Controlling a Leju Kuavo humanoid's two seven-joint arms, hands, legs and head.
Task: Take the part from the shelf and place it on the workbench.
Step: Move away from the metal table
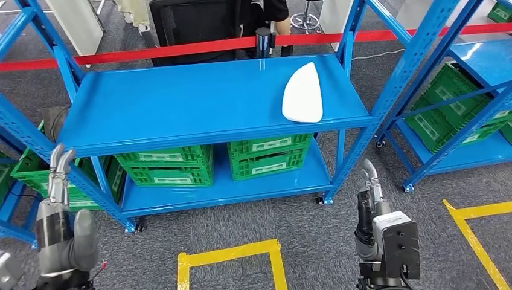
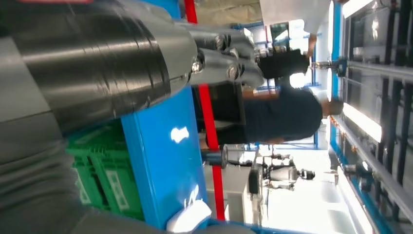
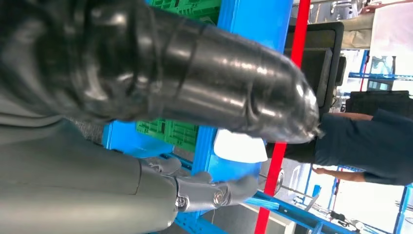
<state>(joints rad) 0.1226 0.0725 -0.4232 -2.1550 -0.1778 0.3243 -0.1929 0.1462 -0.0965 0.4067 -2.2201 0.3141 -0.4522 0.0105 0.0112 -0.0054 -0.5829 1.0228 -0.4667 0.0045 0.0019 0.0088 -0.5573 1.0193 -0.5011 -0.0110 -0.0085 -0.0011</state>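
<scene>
On blue shelf (image 1: 199, 99): white part (image 1: 302, 93), both hands low.

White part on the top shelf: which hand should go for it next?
Right. The white part lies at the right end of the blue shelf, roughly above the empty right hand; the left hand hangs at the far end.

From my head, even overhead light lay bright and sharp, with soft sheen on the glossy blue metal shelf (image 1: 181, 103). My wrist views were blurred close up, windows behind blown out white.
</scene>
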